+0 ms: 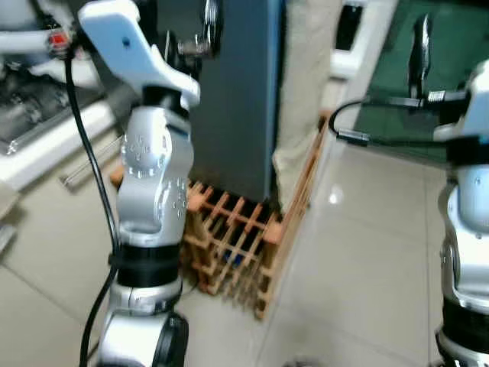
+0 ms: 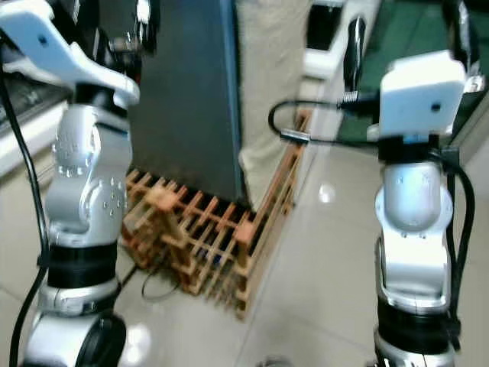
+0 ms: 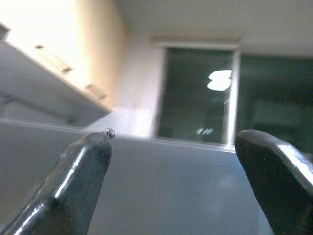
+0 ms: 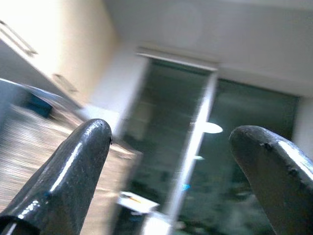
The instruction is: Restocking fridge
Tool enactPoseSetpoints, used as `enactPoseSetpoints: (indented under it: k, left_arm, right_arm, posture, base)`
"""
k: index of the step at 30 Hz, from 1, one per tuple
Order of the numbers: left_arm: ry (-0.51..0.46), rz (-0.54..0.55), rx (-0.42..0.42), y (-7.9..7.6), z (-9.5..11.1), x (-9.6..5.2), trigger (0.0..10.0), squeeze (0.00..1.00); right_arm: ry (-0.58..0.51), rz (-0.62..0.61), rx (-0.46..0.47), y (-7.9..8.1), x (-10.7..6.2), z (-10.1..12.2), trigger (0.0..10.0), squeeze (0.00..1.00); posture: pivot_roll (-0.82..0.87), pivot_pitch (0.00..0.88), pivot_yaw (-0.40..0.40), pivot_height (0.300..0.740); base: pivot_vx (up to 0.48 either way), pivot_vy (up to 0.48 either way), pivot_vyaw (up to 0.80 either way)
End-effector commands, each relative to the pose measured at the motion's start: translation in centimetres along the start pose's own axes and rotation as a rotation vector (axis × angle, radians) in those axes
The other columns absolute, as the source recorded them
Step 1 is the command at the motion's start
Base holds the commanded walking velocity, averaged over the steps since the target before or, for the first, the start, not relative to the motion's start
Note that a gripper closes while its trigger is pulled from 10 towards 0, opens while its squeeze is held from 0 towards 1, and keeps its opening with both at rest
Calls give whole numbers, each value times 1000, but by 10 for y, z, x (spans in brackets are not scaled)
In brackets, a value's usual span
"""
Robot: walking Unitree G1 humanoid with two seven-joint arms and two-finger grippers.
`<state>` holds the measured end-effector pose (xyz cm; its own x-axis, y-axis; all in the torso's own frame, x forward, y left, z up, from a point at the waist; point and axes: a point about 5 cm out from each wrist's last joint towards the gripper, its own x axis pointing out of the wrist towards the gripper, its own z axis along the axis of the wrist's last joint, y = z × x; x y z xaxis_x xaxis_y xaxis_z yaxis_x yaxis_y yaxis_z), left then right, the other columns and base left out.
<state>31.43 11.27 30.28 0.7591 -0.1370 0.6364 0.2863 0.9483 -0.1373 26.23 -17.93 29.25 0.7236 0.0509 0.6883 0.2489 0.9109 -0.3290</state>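
A tall dark grey fridge body (image 1: 237,99) stands straight ahead, its side and corner facing me. My left arm (image 1: 153,176) is raised beside it on the left. In the left wrist view the left gripper (image 3: 171,181) is open and empty, its fingers (image 3: 78,181) pointing up past a grey surface. My right arm (image 2: 412,206) is raised on the right. Its gripper (image 4: 168,171) is also open and empty, with the fingers (image 4: 68,176) aimed towards a dark glass door. No food or bottles can be made out.
A wooden lattice rack (image 1: 237,245) lies on the floor against the fridge's base. A beige cloth (image 1: 306,76) hangs to the right of the fridge. A light counter (image 1: 46,130) runs along the left. Glossy tiled floor (image 1: 359,252) extends on the right.
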Motion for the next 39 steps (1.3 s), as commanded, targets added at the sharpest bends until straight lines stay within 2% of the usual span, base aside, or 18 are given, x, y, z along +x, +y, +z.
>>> enactPoseSetpoints:
  k: [1, 4, 6, 7, 8, 9, 11, 15, 17, 20, 22, 30, 31, 36, 39]
  left_arm:
    - [42, -62, -5, -10, -5, -2, 10000, 0]
    - [157, -133, -49, -18, -22, -9, 10000, 0]
    - [232, -162, -118, -25, -34, -15, 10000, 0]
    - [264, -170, -120, -28, -41, -19, 10000, 0]
    - [264, -170, -120, -28, -41, -19, 10000, 0]
    - [302, -164, -83, -27, -48, -21, 10000, 0]
    - [319, -149, -84, -25, -52, -23, 10000, 0]
    - [343, -117, -62, -20, -56, -23, 10000, 0]
    - [355, -94, -93, -19, -57, -24, 10000, 0]
    - [352, -100, -93, -21, -57, -24, 10000, 0]
    - [391, -111, -45, -23, -64, -25, 10000, 0]
    - [487, -138, 20, -27, -84, -23, 10000, 0]
    - [511, -123, 30, -28, -90, -23, 10000, 0]
    - [541, -95, -11, -33, -95, -18, 10000, 0]
    - [521, -137, -81, -41, -91, -11, 10000, 0]
  right_arm:
    - [43, -8, 22, -3, -2, -6, 10000, 184]
    - [163, -58, 107, -6, -9, -23, 10000, 184]
    - [305, -131, 198, -11, -19, -44, 10000, 184]
    - [413, -143, 206, -12, -33, -61, 10000, 212]
    - [413, -143, 206, -12, -33, -61, 10000, 212]
    - [475, -139, 178, -12, -43, -70, 10000, 227]
    - [492, -134, 163, -12, -50, -73, 10000, 235]
    - [490, -117, 148, -10, -52, -73, 10000, 255]
    - [494, -88, 156, -7, -52, -73, 10000, 255]
    - [495, -85, 186, -5, -53, -73, 10000, 216]
    - [510, -68, 177, -1, -55, -75, 10000, 216]
    - [533, -62, 186, 6, -62, -80, 10000, 251]
    - [546, -52, 174, 8, -64, -82, 10000, 212]
    - [545, -51, 176, 9, -64, -82, 10000, 204]
    - [543, -48, 174, 8, -65, -81, 10000, 204]
  posture:
    - [-171, 0, 23, 740]
    - [-171, 0, 23, 740]
    - [-174, 0, 23, 740]
    - [-178, 0, 26, 740]
    - [-178, 0, 26, 740]
    - [-182, 0, 31, 740]
    - [-188, 0, 34, 740]
    - [-191, 0, 37, 740]
    - [-191, 0, 37, 740]
    - [-185, 0, 34, 740]
    - [-181, 0, 32, 740]
    - [-178, 0, 41, 740]
    - [-180, 0, 43, 740]
    - [-185, 0, 45, 740]
    - [-190, 5, 46, 740]
  base:
    - [0, 0, 0]
    - [0, 0, 0]
    - [0, 0, 0]
    - [0, 0, 0]
    - [0, 0, 0]
    - [0, 0, -800]
    - [0, 0, -800]
    - [0, 0, -800]
    - [0, 0, -800]
    - [0, 0, 0]
    - [0, 0, 0]
    - [0, 0, -600]
    - [0, 0, 0]
    - [0, 0, 0]
    - [0, 0, 0]
